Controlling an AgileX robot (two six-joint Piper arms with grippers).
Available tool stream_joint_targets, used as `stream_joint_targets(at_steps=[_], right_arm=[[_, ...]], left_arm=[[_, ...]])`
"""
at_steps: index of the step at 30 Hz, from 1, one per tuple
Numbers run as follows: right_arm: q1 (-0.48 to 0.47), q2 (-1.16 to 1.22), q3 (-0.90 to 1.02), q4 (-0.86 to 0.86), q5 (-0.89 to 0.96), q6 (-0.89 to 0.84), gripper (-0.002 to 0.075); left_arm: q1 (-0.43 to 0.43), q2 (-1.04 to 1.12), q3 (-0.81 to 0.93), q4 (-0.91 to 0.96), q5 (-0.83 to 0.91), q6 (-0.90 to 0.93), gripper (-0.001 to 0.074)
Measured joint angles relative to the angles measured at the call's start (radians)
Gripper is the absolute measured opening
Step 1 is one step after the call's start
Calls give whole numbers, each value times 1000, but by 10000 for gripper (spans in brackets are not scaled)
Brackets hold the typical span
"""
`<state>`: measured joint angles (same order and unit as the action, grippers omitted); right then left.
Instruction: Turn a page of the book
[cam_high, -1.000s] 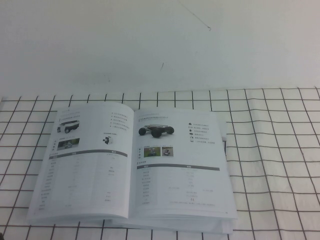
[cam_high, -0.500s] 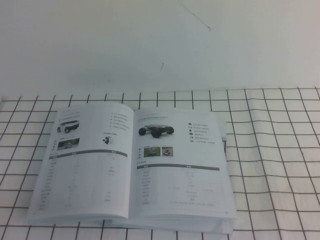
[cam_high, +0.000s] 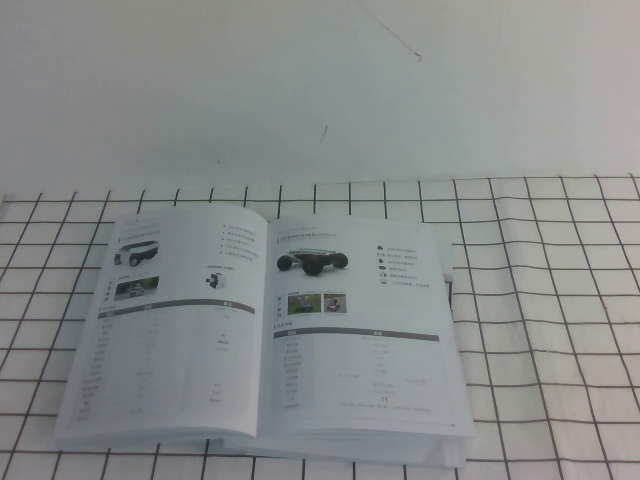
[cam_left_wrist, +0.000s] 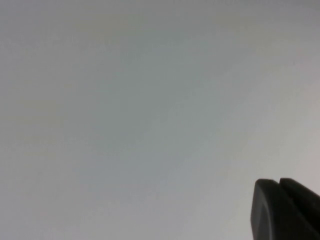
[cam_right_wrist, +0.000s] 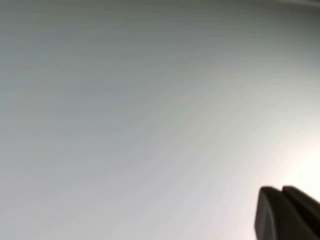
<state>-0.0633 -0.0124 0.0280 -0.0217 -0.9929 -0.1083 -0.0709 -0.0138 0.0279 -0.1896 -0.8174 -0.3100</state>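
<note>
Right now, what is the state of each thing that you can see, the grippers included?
the book: open, lying flat on the checked cloth.
the page: flat, vehicle photo face up, not lifted.
left gripper: away from the book, holding nothing visible.
right gripper: away from the book, holding nothing visible.

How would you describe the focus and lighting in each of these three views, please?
High view: even, soft light, no strong shadows; the book shows, its fine print too blurred to read. Left wrist view: featureless grey with the left gripper dark in a corner. Right wrist view: the same, brightening near the right gripper.
</note>
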Motion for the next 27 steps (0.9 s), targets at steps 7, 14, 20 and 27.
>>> stream_joint_targets(at_steps=[7,14,20,27], right_arm=[[0,-2,-141,-11,-29,108,0],[0,-2,-515,-15,325,115,0],[0,96,-792,-17,685,86,0],[0,329,-945,-17,1030,-47,0]], left_arm=[[0,-2,-230,114,128,-101,-3],[0,-3,-553,265,388,-86,-3],[0,90,-709,350,519,-75,-3],[0,309,-784,409,858,-73,-3]])
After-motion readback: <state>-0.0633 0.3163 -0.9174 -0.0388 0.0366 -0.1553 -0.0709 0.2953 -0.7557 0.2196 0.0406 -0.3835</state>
